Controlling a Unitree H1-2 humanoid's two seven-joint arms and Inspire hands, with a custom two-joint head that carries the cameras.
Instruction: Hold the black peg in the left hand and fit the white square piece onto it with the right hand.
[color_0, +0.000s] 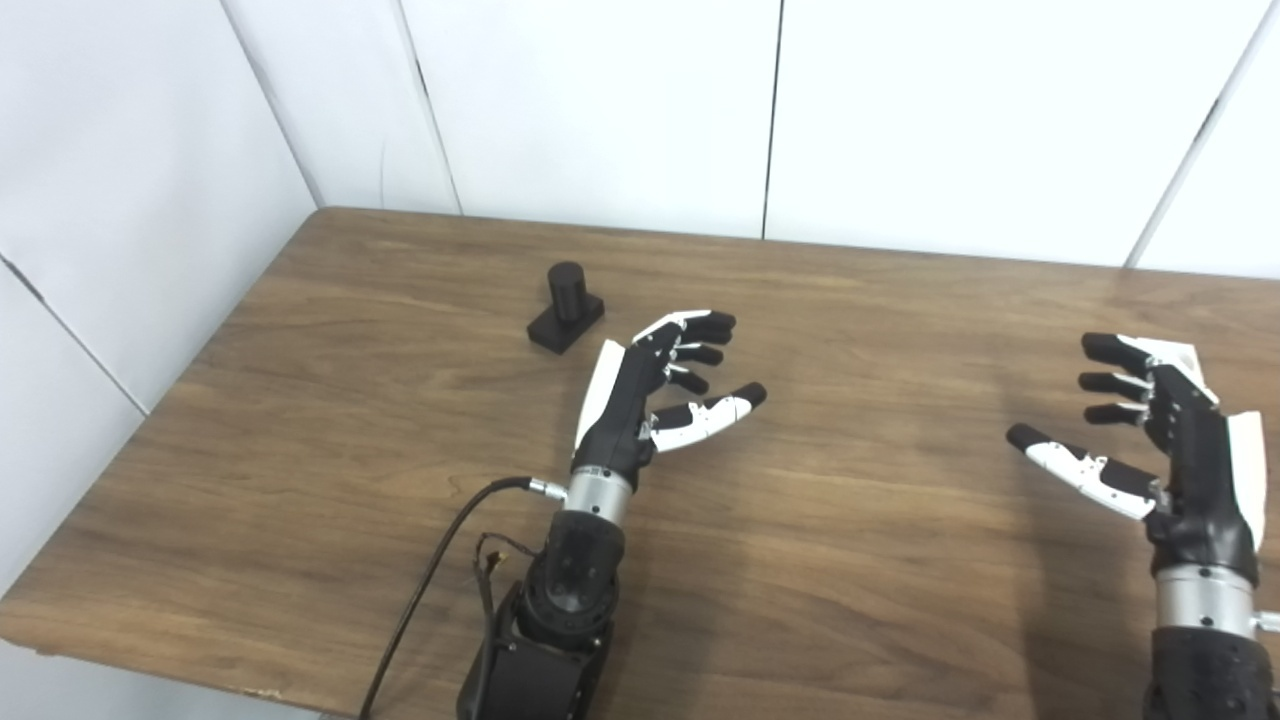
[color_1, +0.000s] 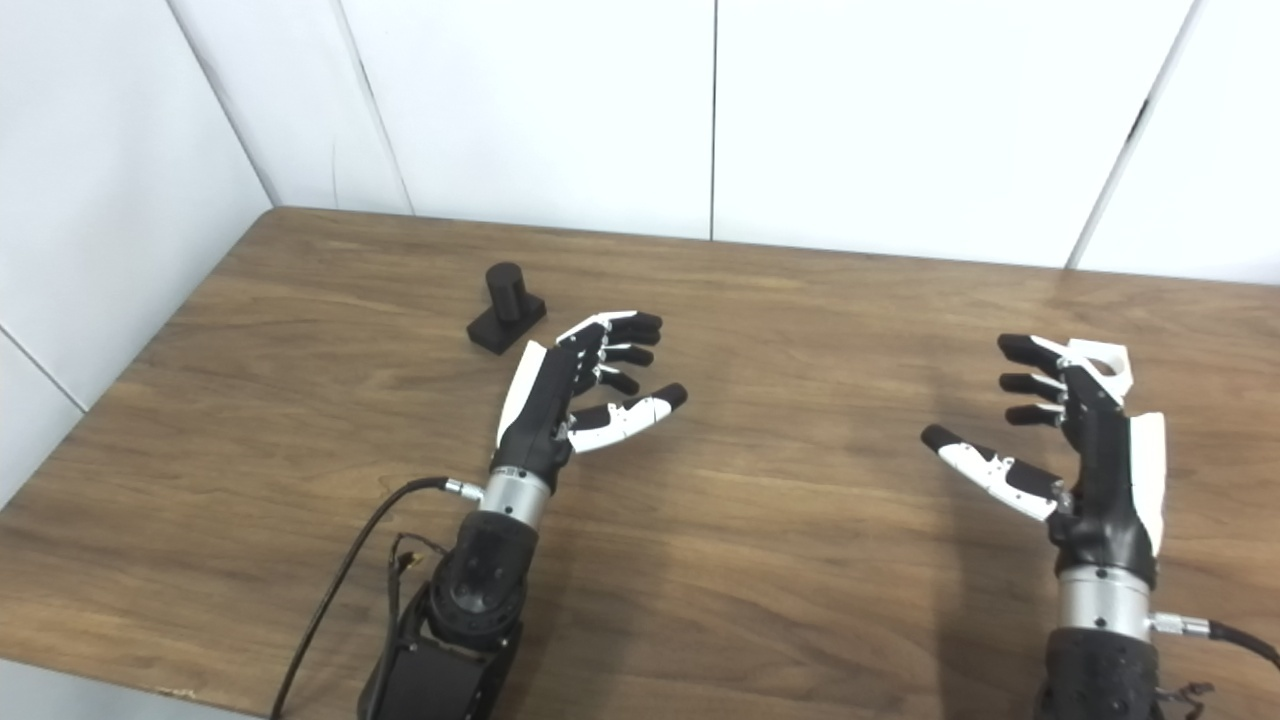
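Left hand (color_0: 650, 390) and right hand (color_0: 1160, 430), fingers spread and empty, above table (color_0: 850, 560); black peg (color_0: 567, 305) upright beyond left hand

A wooden table (color_1: 800, 560) is seen from above, set against white wall panels (color_1: 540, 110). The black peg (color_1: 507, 307) is stood upright on its flat base near the table's far left corner, untouched. The left hand (color_1: 585, 385) is held just beside and to the right of the peg, fingers (color_1: 630, 340) spread and nothing grasped. The right hand (color_1: 1070, 440) is raised well apart at the table's right side, fingers likewise parted. A white square piece (color_1: 1100, 362) is glimpsed behind its fingertips; whether it is touched cannot be told. A black cable (color_1: 340, 590) is trailed from the left wrist.
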